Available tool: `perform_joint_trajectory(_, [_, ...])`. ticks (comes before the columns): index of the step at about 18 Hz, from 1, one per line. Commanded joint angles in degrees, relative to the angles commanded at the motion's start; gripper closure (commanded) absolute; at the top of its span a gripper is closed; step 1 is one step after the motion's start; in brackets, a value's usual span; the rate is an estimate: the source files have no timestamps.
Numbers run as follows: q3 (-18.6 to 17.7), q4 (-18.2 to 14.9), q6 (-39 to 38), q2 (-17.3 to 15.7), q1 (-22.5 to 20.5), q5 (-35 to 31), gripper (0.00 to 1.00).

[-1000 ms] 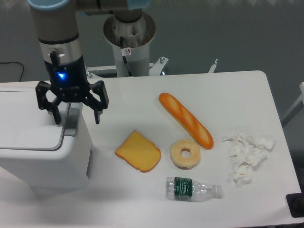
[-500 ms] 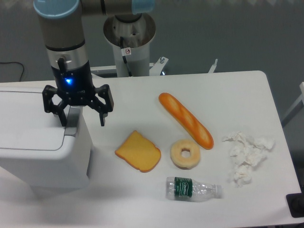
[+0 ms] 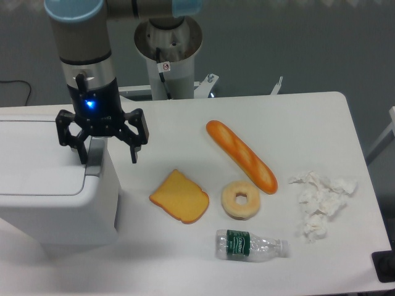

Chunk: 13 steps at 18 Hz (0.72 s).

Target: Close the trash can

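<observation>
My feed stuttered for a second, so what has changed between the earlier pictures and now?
The gripper shifted a little right in the picture, ending over the right edge of the trash can by its grey hinge tab. It stayed open and took hold of nothing. The bin's lid looks flat throughout. The bread slice, baguette, donut, bottle and crumpled tissue did not move.

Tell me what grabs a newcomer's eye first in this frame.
The big white trash can fills the left edge, lid down, with the open gripper hanging over its right rim. Mid-table lie an orange baguette, a toast slice and a bagel.
</observation>
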<state>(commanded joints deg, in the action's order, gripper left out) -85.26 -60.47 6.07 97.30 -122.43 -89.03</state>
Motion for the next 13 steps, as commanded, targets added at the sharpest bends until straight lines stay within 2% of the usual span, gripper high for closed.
perform_joint_trajectory(4, [1.1,0.7,0.4,-1.1,-5.3,0.9,0.0])
perform_joint_trajectory(6, [0.9,0.8,2.2,-0.9,-10.2,0.9,0.0])
perform_joint_trajectory(9, [-0.3,0.6,11.8,-0.1,-18.1,1.0,0.0])
perform_joint_trajectory(13, [-0.4,0.5,24.9,3.6,-26.9,1.1,0.0])
